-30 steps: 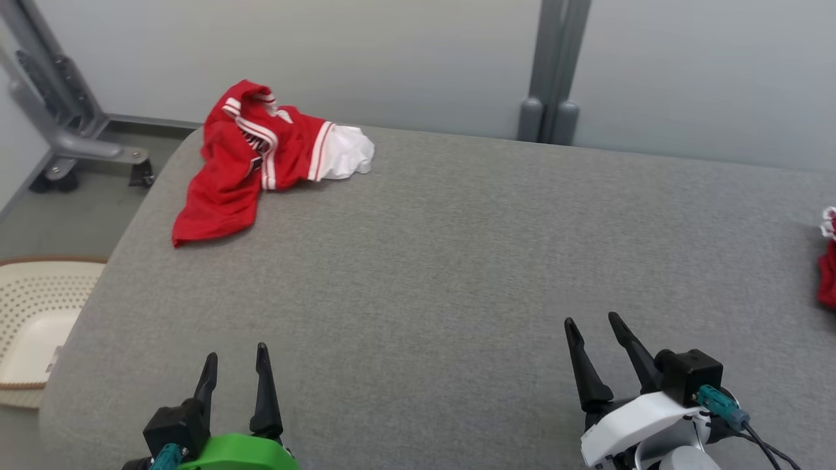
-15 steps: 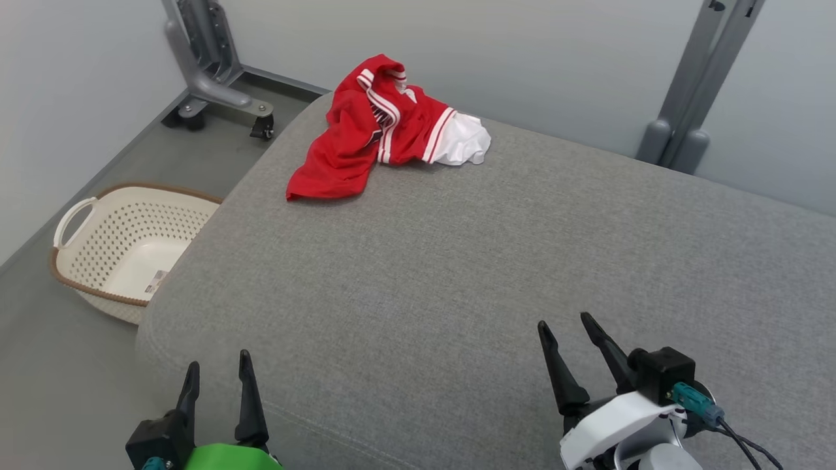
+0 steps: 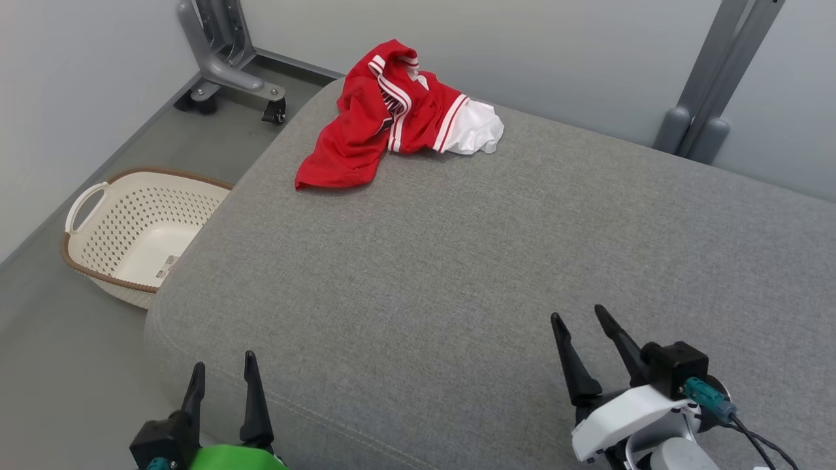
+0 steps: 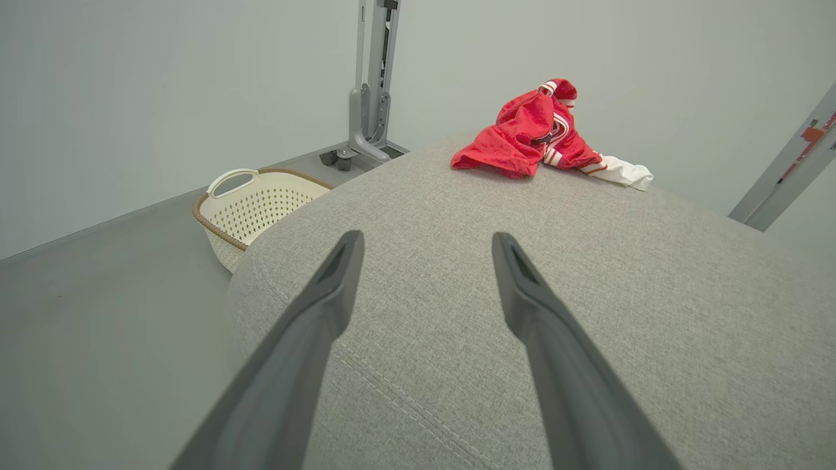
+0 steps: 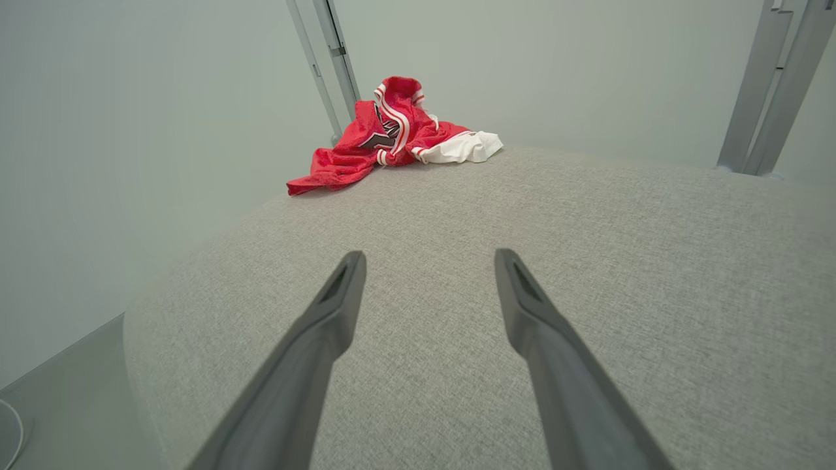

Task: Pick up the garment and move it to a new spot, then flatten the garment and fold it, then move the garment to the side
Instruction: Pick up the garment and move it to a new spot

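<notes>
Two grippers, left gripper point(image 3: 224, 362) and right gripper point(image 3: 578, 313), sit at near edge of grey cushion point(image 3: 457, 274), fingers spread wide, nothing between them. Red-and-white garment point(image 3: 375, 127) lies crumpled at far left corner, well apart from both (likely ready pose, reach not yet begun). Heap bunched, so pickup must come before flattening. Cream basket point(image 3: 196, 181) on floor point(image 3: 65, 365) beside cushion's left edge: only small label point(image 3: 168, 263) visible inside.
</notes>
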`<state>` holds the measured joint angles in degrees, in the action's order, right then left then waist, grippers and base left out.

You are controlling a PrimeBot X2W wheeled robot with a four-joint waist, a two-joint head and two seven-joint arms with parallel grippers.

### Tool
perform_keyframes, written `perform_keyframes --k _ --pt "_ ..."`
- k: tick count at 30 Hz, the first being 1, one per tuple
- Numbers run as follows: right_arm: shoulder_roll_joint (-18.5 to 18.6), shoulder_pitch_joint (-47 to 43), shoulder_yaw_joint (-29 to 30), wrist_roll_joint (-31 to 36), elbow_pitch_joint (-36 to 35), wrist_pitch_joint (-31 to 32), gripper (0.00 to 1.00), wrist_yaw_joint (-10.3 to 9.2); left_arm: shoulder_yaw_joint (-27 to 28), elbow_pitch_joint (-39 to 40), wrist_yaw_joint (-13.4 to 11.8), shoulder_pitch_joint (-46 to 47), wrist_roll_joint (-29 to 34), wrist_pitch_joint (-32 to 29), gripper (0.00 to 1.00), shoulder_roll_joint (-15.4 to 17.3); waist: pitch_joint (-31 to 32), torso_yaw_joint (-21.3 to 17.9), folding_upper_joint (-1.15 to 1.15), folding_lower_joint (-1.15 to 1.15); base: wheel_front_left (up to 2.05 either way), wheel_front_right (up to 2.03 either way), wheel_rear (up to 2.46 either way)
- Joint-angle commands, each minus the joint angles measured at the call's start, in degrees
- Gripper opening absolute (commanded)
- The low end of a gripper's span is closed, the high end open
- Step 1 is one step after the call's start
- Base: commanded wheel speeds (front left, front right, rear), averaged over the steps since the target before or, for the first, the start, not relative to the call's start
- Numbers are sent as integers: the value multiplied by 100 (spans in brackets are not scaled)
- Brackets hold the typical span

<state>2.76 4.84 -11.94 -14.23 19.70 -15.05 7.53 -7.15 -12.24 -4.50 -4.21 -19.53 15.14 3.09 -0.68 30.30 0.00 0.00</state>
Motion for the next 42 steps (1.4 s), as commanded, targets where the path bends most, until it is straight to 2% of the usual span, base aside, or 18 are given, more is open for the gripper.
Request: perform_keyframes --k 1,5,8,14,20,23,26,31,42 --pt "25 -92 144 92 -98 -11 100 -9 17 -11 55 212 35 0 100 50 -134 -6 0 0 0 0 0" --pt "23 -9 412 389 -516 109 100 -9 201 126 178 708 -98 -1 100 222 -554 -268 0 0 0 0 0" --pt "28 111 595 671 -937 275 100 -9 335 295 283 1294 -89 -72 100 513 -909 -509 0 0 0 0 0" --pt "25 466 825 1113 -2013 770 100 -9 553 427 503 3026 -242 -807 100 1137 -1788 -1063 0 0 0 0 0" --pt "25 712 879 1469 -3036 1230 100 -9 647 -210 700 4999 -348 -1655 100 1709 -2722 -1617 0 0 0 0 0" --pt "17 762 846 1516 -3434 1278 100 -9 816 -884 587 5824 -471 -2041 100 1887 -3092 -1892 0 0 0 0 0" --pt "19 769 786 1456 -3725 1251 100 -9 749 -1499 612 6420 -398 -2415 100 2118 -3350 -2171 0 0 0 0 0" --pt "15 701 733 1418 -3975 1237 100 -8 427 -2187 932 6852 -365 -3041 100 2381 -3674 -2483 0 0 0 0 0" --pt "15 638 859 1397 -4161 1111 100 -9 337 -2858 986 7285 -387 -3427 100 2749 -4175 -2869 0 0 0 0 0"
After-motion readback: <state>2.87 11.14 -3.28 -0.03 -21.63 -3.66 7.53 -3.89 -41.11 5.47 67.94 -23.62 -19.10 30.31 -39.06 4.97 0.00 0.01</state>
